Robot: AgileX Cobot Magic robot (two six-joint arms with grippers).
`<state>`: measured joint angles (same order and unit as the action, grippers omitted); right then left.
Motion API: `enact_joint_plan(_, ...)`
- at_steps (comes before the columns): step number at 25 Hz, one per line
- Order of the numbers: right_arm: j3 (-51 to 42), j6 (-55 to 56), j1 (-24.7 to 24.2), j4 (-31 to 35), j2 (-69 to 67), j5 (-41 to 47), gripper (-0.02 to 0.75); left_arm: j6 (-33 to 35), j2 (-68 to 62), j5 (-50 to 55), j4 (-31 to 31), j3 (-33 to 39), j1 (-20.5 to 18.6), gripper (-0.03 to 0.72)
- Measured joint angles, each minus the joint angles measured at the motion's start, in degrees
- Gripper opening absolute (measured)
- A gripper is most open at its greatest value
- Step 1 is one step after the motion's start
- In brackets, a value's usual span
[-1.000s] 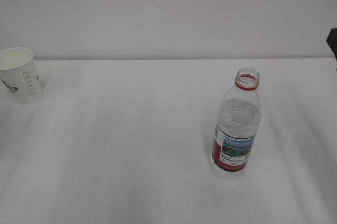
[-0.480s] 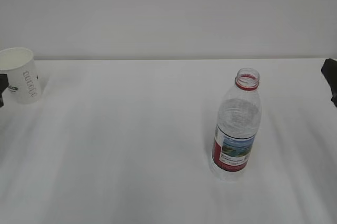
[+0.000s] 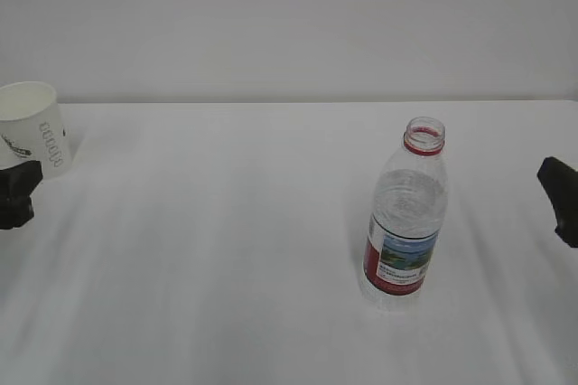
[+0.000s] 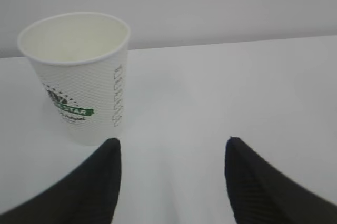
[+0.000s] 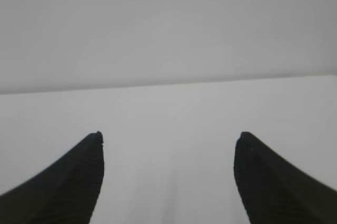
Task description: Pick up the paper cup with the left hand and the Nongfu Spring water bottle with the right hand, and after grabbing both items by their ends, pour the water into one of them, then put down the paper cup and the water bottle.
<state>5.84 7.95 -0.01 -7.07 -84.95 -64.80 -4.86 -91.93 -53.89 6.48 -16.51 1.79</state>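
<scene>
Paper cup [image 4: 79, 77] upright, untouched; left hand [image 4: 171, 153] jaws apart.

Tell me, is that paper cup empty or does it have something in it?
Empty, as far as shows. The paper cup stands upright, and the left wrist view looks into its mouth: only bare cream wall, no liquid, though the very bottom is hidden.

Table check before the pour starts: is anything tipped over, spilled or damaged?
Nothing stands out. The paper cup stands upright and empty, the uncapped water bottle stands upright, and no spill shows on the white table.
</scene>
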Motion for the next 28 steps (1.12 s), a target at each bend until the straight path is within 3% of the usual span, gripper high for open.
enact_joint_plan(5,-1.39,0.0,0.0,-0.56,-3.43,-0.11,0.58,-0.02,-3.33,-4.3,3.49,0.0,0.0,0.453)
enact_joint_plan(13,-1.44,0.0,0.0,-7.4,-8.7,-0.28,0.58,-0.12,-6.4,-6.17,8.3,0.0,0.0,0.453)
enact_joint_plan(28,-5.37,-2.51,0.0,-14.94,-8.99,-0.77,0.58,-0.12,-12.3,-11.41,9.14,3.85,0.0,0.452)
